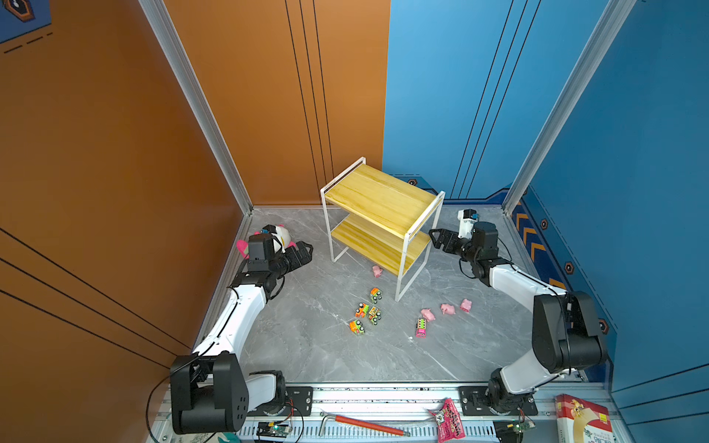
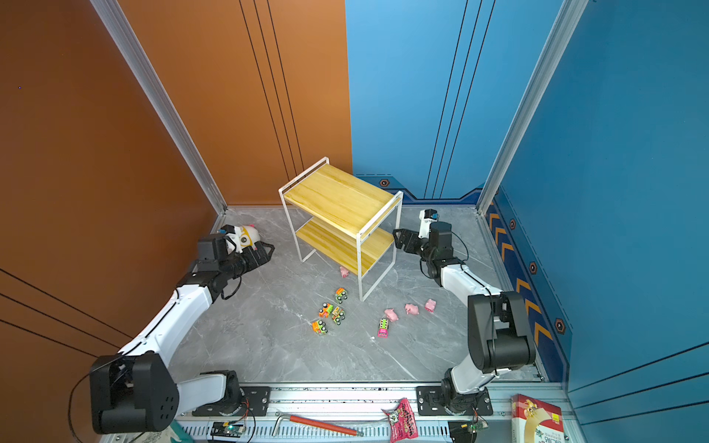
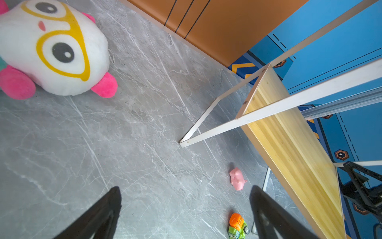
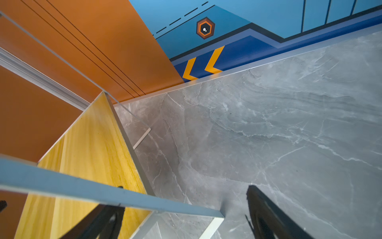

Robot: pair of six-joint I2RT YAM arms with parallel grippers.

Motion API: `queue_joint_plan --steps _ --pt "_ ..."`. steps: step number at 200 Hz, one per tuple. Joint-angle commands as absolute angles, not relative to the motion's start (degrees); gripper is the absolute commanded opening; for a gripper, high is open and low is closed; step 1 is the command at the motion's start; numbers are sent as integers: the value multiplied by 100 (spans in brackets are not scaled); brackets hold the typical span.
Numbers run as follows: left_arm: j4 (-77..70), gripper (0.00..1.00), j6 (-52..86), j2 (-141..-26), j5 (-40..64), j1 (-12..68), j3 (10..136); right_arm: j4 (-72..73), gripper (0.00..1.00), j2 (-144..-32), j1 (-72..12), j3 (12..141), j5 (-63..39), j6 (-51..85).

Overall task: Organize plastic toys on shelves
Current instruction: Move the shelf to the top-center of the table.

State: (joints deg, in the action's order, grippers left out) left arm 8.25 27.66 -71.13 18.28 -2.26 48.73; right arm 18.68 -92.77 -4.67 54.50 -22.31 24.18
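Observation:
The shelves (image 1: 383,199) (image 2: 337,195) stand at the back middle of the grey floor, both yellowish boards bare. On the floor in front lie several tiny trucks (image 1: 366,312) (image 2: 332,312), a pink truck (image 1: 421,328) and three pink pigs (image 1: 447,308). One more pig (image 1: 377,271) (image 3: 237,179) lies by the lower board (image 3: 289,144), with an orange-and-green truck (image 3: 237,226) near it. My left gripper (image 1: 305,249) (image 3: 185,190) hovers open left of the shelves, holding nothing. My right gripper (image 1: 435,237) (image 4: 186,189) is open at the rack's right side, with a white frame bar (image 4: 103,194) crossing in front of one finger.
A white-headed plush doll (image 1: 282,236) (image 3: 51,47) with pink limbs lies behind my left wrist near the orange wall. On the front rail lie a red-handled tool (image 1: 364,424), a pink packet (image 1: 449,420) and a box (image 1: 581,418). Walls close in the floor on three sides.

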Motion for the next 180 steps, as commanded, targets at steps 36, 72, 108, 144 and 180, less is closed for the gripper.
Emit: queue_joint_plan --steps 36,72,108,144,180 --pt "949 97 2479 -7088 1762 19 5024 2072 90 -10136 130 6615 -2473 2485" --pt "945 97 2344 -7182 1608 298 5135 2041 90 -10870 415 7557 -2771 2579" --pt "958 97 2248 -7338 1298 737 5222 1930 92 -11542 548 8511 -2918 2659" --pt "953 97 2208 -7453 1084 1113 5236 1838 92 -11827 692 9133 -3045 2833" --pt "889 98 2118 -7486 946 1352 5052 1741 93 -11139 712 8413 -2636 2940"
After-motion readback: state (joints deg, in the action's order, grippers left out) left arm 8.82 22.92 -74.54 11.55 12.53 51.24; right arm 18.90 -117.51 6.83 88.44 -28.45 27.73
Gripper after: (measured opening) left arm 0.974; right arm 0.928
